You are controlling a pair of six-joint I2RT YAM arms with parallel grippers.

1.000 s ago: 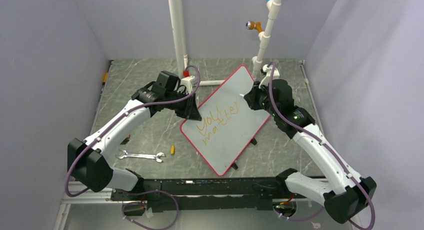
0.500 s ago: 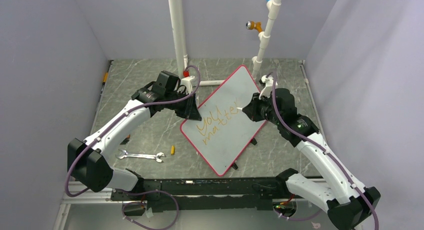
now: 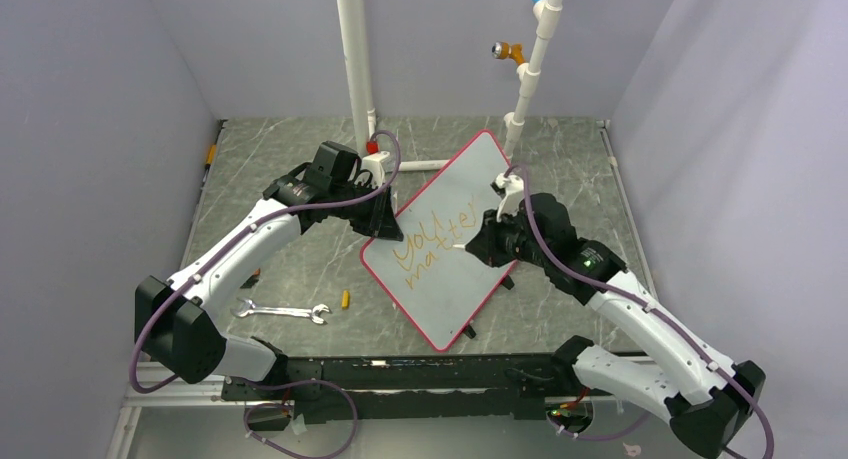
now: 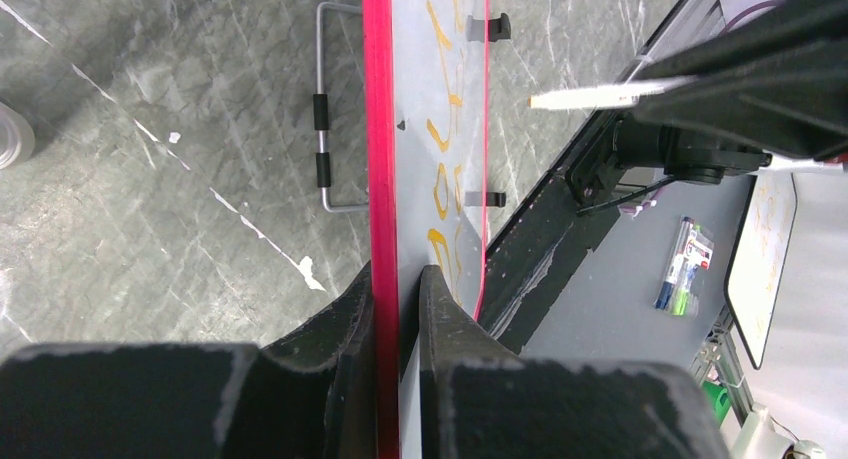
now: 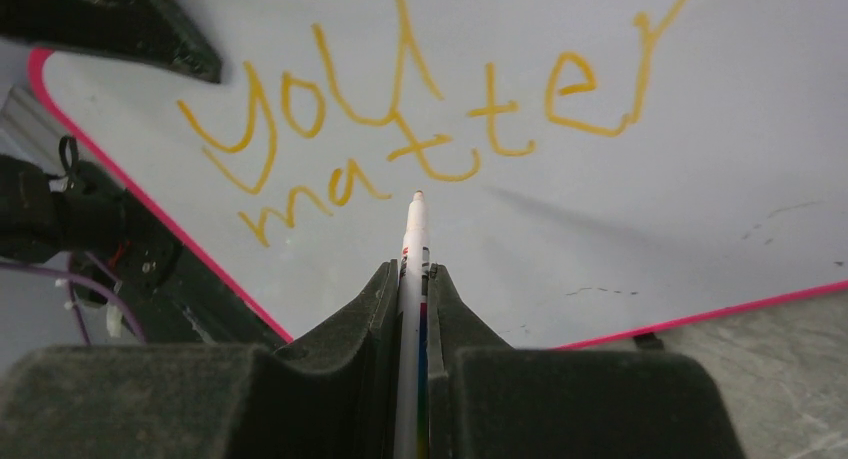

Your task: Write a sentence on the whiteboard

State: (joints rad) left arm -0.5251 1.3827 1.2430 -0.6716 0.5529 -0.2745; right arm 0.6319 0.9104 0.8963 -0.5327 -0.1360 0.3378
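Observation:
The whiteboard (image 3: 452, 301), red-rimmed, lies slanted in the middle of the table. The sentence (image 3: 432, 241) in orange-yellow reads "You matter" over two lines. My left gripper (image 3: 385, 219) is shut on the whiteboard's left rim (image 4: 379, 129), one finger on each face (image 4: 398, 274). My right gripper (image 3: 482, 245) is shut on a white marker (image 5: 413, 241), whose tip points at the board just below the lettering (image 5: 430, 109) of "matter". Whether the tip touches the board (image 5: 650, 199) I cannot tell. The marker (image 4: 590, 97) also shows in the left wrist view.
A silver wrench (image 3: 282, 311) and a small orange cap (image 3: 346, 299) lie on the table left of the board. Two white pipes (image 3: 355, 69) (image 3: 530, 69) stand at the back. A wire stand (image 4: 322, 109) sits under the board. Grey walls close both sides.
My right arm has swung left and nearer, carrying the marker from near the end of "matter" to over the second line of lettering. The left arm and the board have not moved.

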